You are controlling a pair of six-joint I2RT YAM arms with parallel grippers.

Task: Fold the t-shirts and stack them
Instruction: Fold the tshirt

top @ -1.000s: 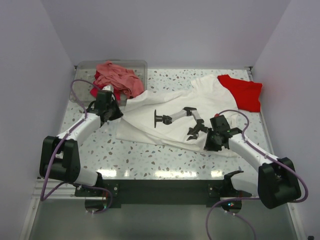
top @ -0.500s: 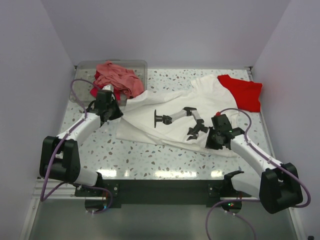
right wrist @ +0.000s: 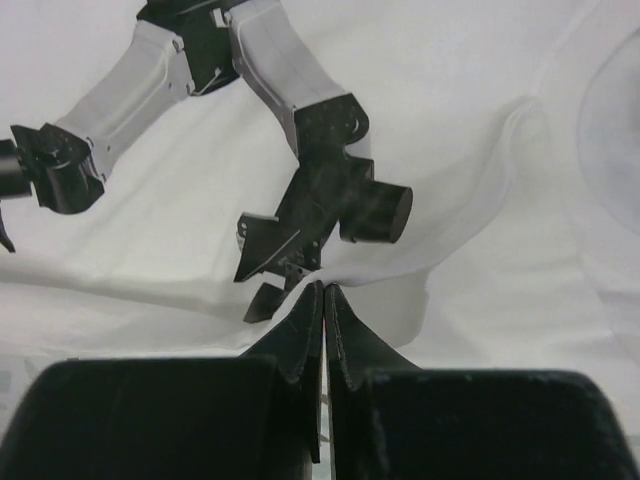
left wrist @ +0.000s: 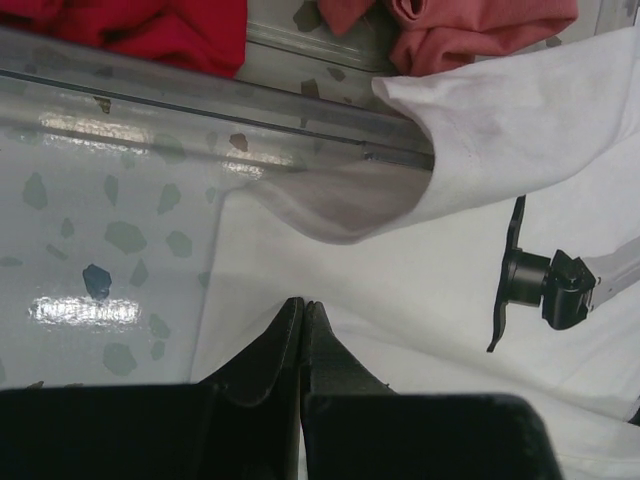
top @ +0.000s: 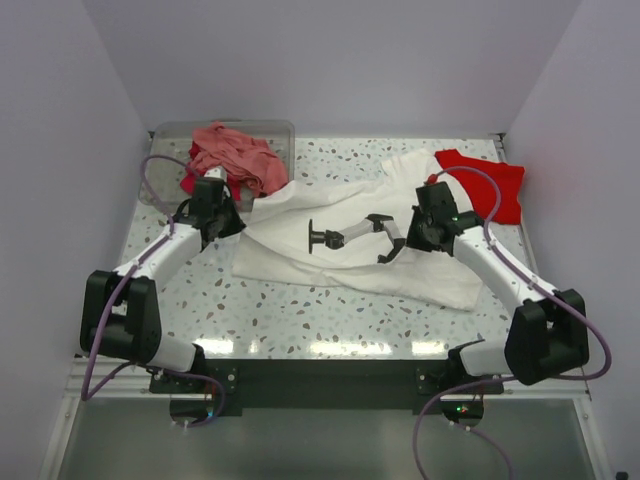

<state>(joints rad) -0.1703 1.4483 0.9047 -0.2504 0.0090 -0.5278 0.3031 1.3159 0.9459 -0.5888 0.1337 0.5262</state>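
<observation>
A white t-shirt (top: pixel 330 265) with a printed black-and-white robot arm (top: pixel 355 235) lies spread across the middle of the table. My left gripper (top: pixel 232 222) is shut at the shirt's left edge, next to the bin. In the left wrist view its tips (left wrist: pixel 303 303) meet on the white cloth (left wrist: pixel 420 300). My right gripper (top: pixel 420 240) is shut on a raised fold of the white t-shirt (right wrist: pixel 480 120) just right of the print, and the tips (right wrist: pixel 325 287) pinch the cloth. A bright red t-shirt (top: pixel 490 185) lies at the back right, partly under the white one.
A clear plastic bin (top: pixel 165 140) stands at the back left, holding a salmon-pink t-shirt (top: pixel 235 155) and a crimson one (top: pixel 192 185). A sleeve of the white shirt drapes over the bin's wall (left wrist: pixel 200 110). White walls close in three sides.
My right gripper has shut on the white shirt near its front right hem and moved toward the back, lifting a fold of cloth. The left arm has not moved.
</observation>
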